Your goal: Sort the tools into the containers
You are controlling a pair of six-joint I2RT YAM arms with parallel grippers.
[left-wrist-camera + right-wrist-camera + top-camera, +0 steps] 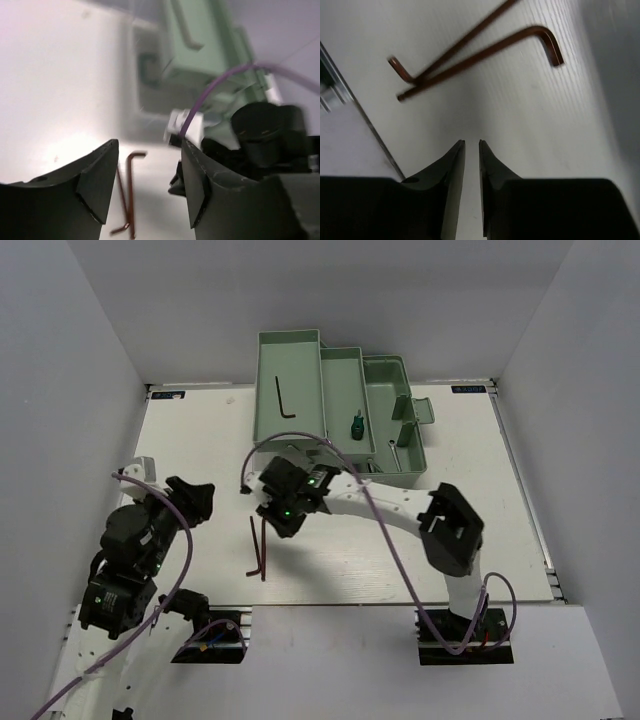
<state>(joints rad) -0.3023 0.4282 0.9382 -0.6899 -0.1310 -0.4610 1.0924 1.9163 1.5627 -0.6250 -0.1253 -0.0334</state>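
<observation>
Where they cross, hex keys (485, 53) (L-shaped) gleam reddish-brown.

Was enclosed on three sides by plain pale-grey walls (70, 360), with a white, faintly grained table (190, 430), evenly lit, edged by a metal rail (530, 510) at right.

A pale mint-green fold-out plastic toolbox (385, 380) stands at the far middle of the white table (200, 440), a dark L-shaped hex key (282, 396) in its left tray, a stubby green-handled screwdriver (355, 426) in its middle tray. Two brown L-shaped hex keys (262, 555) lie crossed on the table before it.
</observation>
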